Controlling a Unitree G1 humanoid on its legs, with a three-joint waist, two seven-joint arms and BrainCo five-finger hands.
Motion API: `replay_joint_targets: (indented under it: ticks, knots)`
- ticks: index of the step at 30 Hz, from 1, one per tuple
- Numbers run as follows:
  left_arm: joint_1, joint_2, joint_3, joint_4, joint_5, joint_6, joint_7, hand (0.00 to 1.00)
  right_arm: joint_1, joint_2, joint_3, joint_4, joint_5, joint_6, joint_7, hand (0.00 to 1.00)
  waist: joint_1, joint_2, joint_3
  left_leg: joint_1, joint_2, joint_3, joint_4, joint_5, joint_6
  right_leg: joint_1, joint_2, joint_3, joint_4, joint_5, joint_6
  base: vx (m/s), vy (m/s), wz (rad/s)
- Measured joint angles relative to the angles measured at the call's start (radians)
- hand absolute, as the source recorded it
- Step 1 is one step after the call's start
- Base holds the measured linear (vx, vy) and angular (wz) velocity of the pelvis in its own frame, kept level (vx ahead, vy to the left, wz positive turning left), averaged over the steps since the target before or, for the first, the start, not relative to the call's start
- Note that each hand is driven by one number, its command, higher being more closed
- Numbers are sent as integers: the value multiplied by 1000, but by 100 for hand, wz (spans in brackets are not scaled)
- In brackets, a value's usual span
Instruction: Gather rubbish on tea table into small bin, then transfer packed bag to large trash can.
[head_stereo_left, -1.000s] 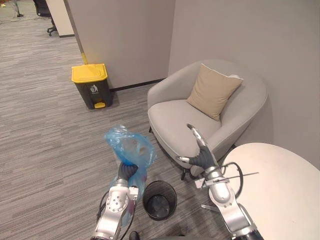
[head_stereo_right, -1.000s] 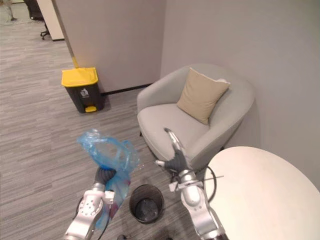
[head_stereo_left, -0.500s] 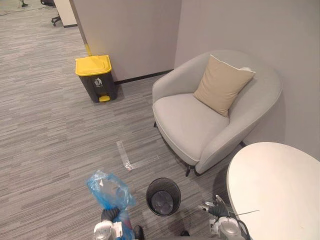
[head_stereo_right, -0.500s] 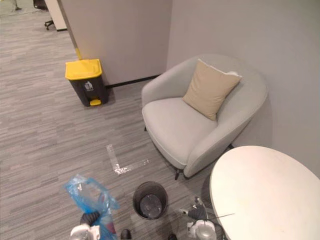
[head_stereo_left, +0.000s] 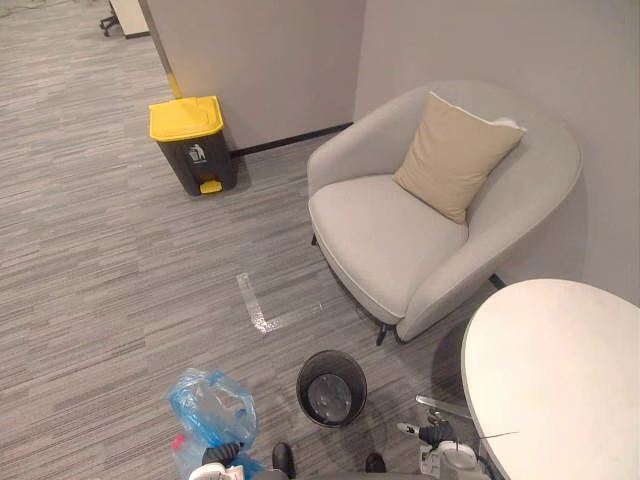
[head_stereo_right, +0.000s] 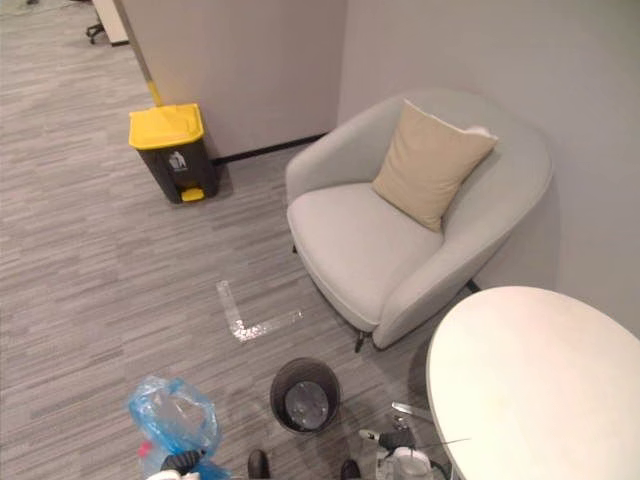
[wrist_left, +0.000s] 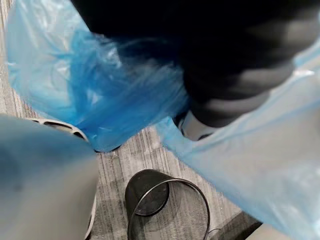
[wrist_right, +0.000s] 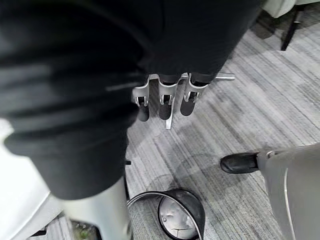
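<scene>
Blue bag (head_stereo_left: 212, 407) clutched by left robot hand (head_stereo_left: 222, 456), small bin (head_stereo_left: 331, 359) nearby

grey carpet floor (head_stereo_left: 100, 250) | small bin (head_stereo_left: 330, 388) – armchair (head_stereo_left: 400, 240) near | yellow-lidded trash can (head_stereo_left: 192, 143) by wall | tape mark (head_stereo_left: 262, 308)

You get soft, even indoor light on the carpet floor (head_stereo_left: 120, 250), with no glare. The armchair (head_stereo_left: 400, 235) casts faint shadows beneath itself and on the wall behind. Beside it the pale surface (head_stereo_left: 560, 370) looks bright. Light glows through the blue bag (wrist_left: 75, 90).
</scene>
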Motion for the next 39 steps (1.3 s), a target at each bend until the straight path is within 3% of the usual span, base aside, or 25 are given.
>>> replay_joint_targets:
  ticks: [4, 5, 6, 7, 8, 10, 13, 17, 19, 23, 26, 27, 28, 30, 34, 36, 39]
  knots:
    - [-30, -16, 4, -25, -10, 0, 1, 100, 10, 21, 6, -24, 0, 10, -14, 0, 3, -4, 18, -61, 23, 6, 58, -31, 21, -74, 1, -23, 100, 6, 8, -63, 4, -3]
    - [-31, -18, 4, -42, -10, 0, 2, 100, 8, 26, 8, -27, 0, 12, -16, 0, 6, -3, 26, -76, 33, 6, 78, -36, 33, -81, -2, -31, 147, -21, -5, -71, 0, 21]
    - [-32, -20, 7, -55, -10, -1, 2, 100, 13, 37, 10, -35, 0, 12, -16, 0, 6, 2, 32, -87, 36, -10, 112, -48, 36, -119, -9, -56, 350, -113, -15, -2, -70, 40]
    - [-33, -22, 9, -65, -9, -1, 4, 100, 17, 44, 10, -39, 1, 12, -16, 0, 6, -4, 31, -92, 37, -36, 155, -64, 37, -122, -15, -57, 496, -168, -1, 11, -94, 58]
    - [-32, -22, 9, -73, -9, -1, 4, 100, 25, 47, 11, -55, 1, 10, -15, 0, 7, -9, 28, -113, 37, -53, 194, -76, 40, -111, -15, -49, 544, -188, 10, 37, -121, 61]
    - [-33, -23, 14, -86, -8, -2, 4, 100, 26, 48, 11, -69, 8, 3, -17, 0, 30, -35, 13, -162, 35, -66, 266, -75, 33, -90, -11, -15, 509, -227, 8, -14, -125, 29]
    - [-42, -53, 14, -91, -7, -4, 6, 100, -8, 35, 12, -73, 8, -5, -26, 0, 56, -10, 15, -225, 53, -86, 262, -34, 9, -62, 18, -37, 354, -258, -26, -83, -138, 10]
    - [-75, -93, -37, -92, -7, -3, 10, 100, -3, 28, 12, -104, 6, -3, -49, 0, 47, 50, 38, -278, 66, -191, 192, 85, -19, -70, 47, -158, 333, -260, -64, -213, -120, 77]
    - [-82, -105, -58, -95, -7, -3, 8, 100, -2, 37, 9, -104, 6, -2, -55, 0, 45, 52, 38, -287, 80, -150, 166, 96, -24, -87, 39, -231, 318, -244, -101, -275, -89, 78]
    - [-94, -105, -72, -101, -7, -2, 7, 100, -4, 33, 9, -106, 6, -1, -65, 0, 42, 27, 50, -280, 113, 23, 450, -125, 11, -86, -31, -316, 308, -207, -97, -155, 30, 73]
    - [-97, -101, -77, -77, -3, -1, 6, 100, 0, 31, 6, -97, -5, 2, -67, 0, 34, 32, 48, -226, 157, 75, 521, -245, 0, -79, -62, -362, 265, -168, -48, -125, 235, 54]
    - [-97, -101, -77, -70, 3, -2, 6, 100, -2, 27, 2, -94, -7, 2, -66, 0, 31, 42, 47, -210, 152, 76, 475, -262, -21, -76, -58, -364, 249, -156, -30, -65, 248, 39]
    - [-98, -84, -84, -60, 7, -1, 6, 100, -12, 28, -1, -77, -9, 6, -66, 0, 34, 31, 54, -199, 122, 73, 425, -251, -24, -68, -63, -359, 220, -139, -12, -52, 220, 26]
    - [-94, -49, -115, -49, 24, 1, 7, 100, -9, 40, 1, -52, -10, 7, -62, 0, 34, 9, 42, -175, 62, 67, 341, -214, 3, -47, -83, -354, 139, -95, -3, -50, 223, 33]
    - [-75, -14, -113, -47, 25, 1, 10, 100, -10, 35, 0, -18, -10, 9, -58, 0, 27, 10, 41, -172, -15, 9, 297, -189, 40, -3, -120, -371, 84, -66, 25, -12, 161, 46]
    - [-69, -1, -107, -46, 33, 2, 14, 100, -2, 36, -8, -16, -10, 13, -52, 0, 26, 9, 42, -172, -38, -27, 308, -200, 54, 20, -135, -402, 88, -80, 33, 28, 79, 58]
    - [-56, 6, -92, -48, 41, 3, 15, 100, -4, 37, -24, -17, -10, 13, -51, 0, 24, -9, 50, -195, -62, -56, 416, -287, 70, 21, -175, -411, 200, -173, 48, 57, 85, 44]
